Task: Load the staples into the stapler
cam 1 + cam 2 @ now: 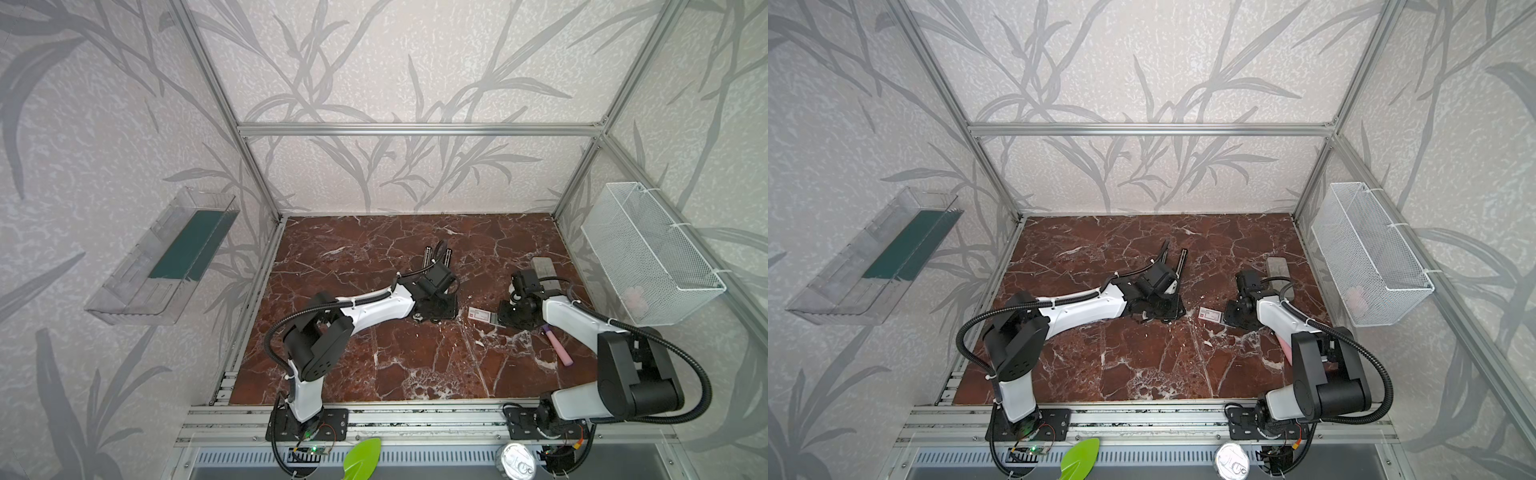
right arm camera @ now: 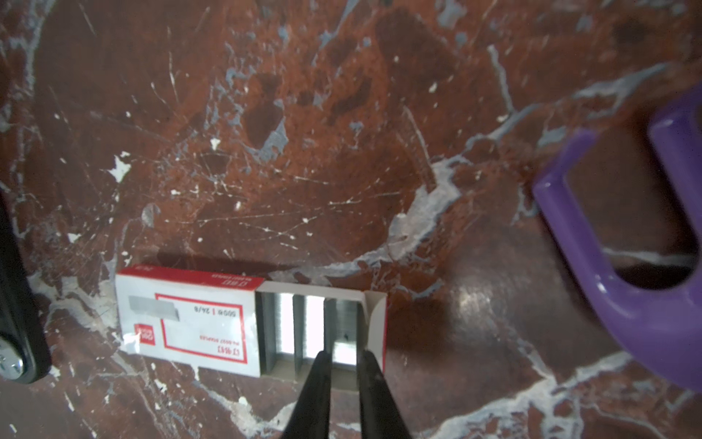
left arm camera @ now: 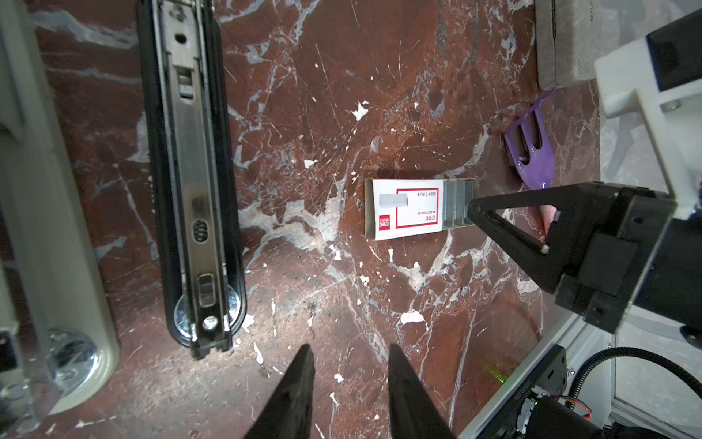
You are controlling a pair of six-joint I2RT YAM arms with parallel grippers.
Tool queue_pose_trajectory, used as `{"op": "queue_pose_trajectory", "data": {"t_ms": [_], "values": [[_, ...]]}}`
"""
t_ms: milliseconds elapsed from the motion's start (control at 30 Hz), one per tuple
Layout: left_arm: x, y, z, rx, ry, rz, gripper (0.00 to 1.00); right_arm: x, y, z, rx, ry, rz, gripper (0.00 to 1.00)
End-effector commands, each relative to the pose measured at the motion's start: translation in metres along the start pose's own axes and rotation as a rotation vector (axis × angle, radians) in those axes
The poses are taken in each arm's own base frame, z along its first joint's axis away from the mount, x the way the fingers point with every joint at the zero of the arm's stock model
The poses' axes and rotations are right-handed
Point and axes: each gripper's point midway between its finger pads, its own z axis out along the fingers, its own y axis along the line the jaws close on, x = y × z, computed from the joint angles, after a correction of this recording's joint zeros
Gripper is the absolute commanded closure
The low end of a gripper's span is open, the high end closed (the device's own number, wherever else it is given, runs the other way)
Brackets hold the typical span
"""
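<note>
Nearest the front edge, toward the right edge, lies the pink-and-purple stick (image 1: 558, 345), which this job does not need. Farther in, about mid-depth and right of the middle of the surface (image 1: 415, 365), the staples (image 1: 480, 314) lie flat in their box (image 3: 408, 209), with the drawer (image 3: 457, 205) slid partway out. The box's long axis runs side to side, roughly parallel to the front edge, and the open drawer end faces the right edge.

The right jaws come in at that end. In the right wrist view they stand narrow, one tip each side of the outermost strip (image 2: 343, 315). Whether they already pinch it I cannot tell. The left jaws hang near the box's closed end, moderately parted and empty over bare surface. The right arm (image 1: 565, 316) is therefore the nearer one for the pick.

Beyond the left jaws, toward the back edge, the stapler (image 1: 446, 257) lies opened out. Its rail (image 3: 193, 190) runs front to back, crosswise to the box, so a lifted strip would likely need turning to line up with it. The grey block (image 1: 544, 266) lies farthest back, by the right edge.
</note>
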Motion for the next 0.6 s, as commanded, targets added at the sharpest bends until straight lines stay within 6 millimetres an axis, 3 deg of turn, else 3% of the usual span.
{"op": "queue_pose_trajectory", "data": {"t_ms": [0,333,567], "values": [[-0.003,-0.003,-0.009,0.005,-0.03,0.001,0.65,-0.009,0.0,0.0,0.021,-0.017,0.0,0.83],[0.001,0.001,-0.011,-0.003,-0.031,-0.004,0.65,-0.011,-0.007,0.007,0.07,-0.004,0.001,0.84],[-0.001,-0.001,-0.012,0.006,-0.033,-0.004,0.65,-0.017,-0.008,-0.013,0.081,-0.06,-0.005,0.8]]}}
